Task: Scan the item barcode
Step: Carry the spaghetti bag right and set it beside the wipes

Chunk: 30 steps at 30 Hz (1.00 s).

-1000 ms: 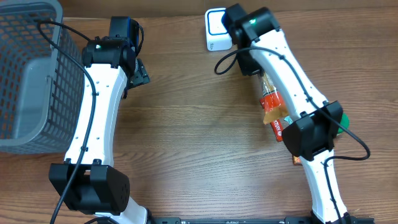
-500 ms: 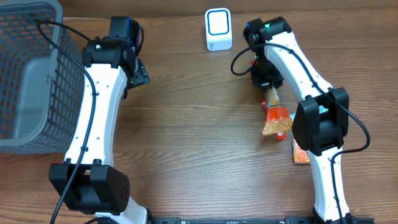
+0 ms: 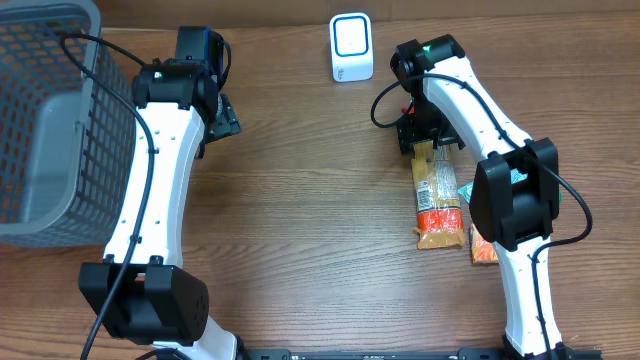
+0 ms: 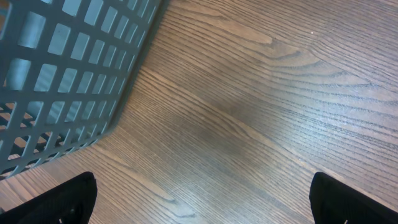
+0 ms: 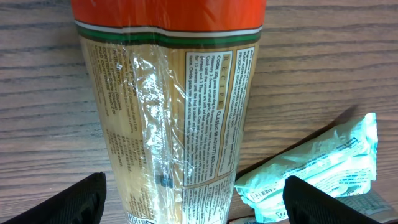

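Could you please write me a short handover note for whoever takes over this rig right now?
Left tool: open, empty, over bare wood beside the grey plastic mesh basket.
Right tool: open, straddling one end of the long clear-and-orange spaghetti packet, not gripping it.
The packet lies flat on the wooden table, apart from the white box-shaped scanner. A small orange packet and a mint-green wrapper lie beside it.
Done: the pictures do not show whether anything has been scanned.
Left: probably grasp the spaghetti packet and show its barcode to the scanner.
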### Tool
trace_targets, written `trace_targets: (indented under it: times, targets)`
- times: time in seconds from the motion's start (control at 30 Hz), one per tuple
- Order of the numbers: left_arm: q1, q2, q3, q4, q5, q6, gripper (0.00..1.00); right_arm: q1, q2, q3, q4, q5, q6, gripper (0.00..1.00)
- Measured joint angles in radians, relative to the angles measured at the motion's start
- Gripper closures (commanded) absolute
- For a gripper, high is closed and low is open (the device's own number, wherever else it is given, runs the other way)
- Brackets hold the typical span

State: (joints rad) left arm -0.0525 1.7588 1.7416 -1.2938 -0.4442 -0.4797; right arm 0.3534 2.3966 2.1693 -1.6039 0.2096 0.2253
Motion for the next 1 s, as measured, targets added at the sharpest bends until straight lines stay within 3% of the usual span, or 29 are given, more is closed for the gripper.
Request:
trace_targets:
  times: [0.33,0.4,0.57,1.0]
  targets:
    - [0.0,0.0,0.0,0.0,0.0,0.0,0.0,0.0,-0.045,-0.001,-0.066,0.0,0.045,0.09]
    - [0.0,0.0,0.0,0.0,0.0,0.0,0.0,0.0,-0.077,0.0,-0.086,0.0,0.06,0.0]
    - [0.0,0.0,0.0,0.0,0.0,0.0,0.0,0.0,-0.124,0.0,-0.083,-0.005,0.075,0.0]
    - [0.0,0.0,0.0,0.0,0.0,0.0,0.0,0.0,-0.125,-0.002,0.23,-0.027,0.085,0.0]
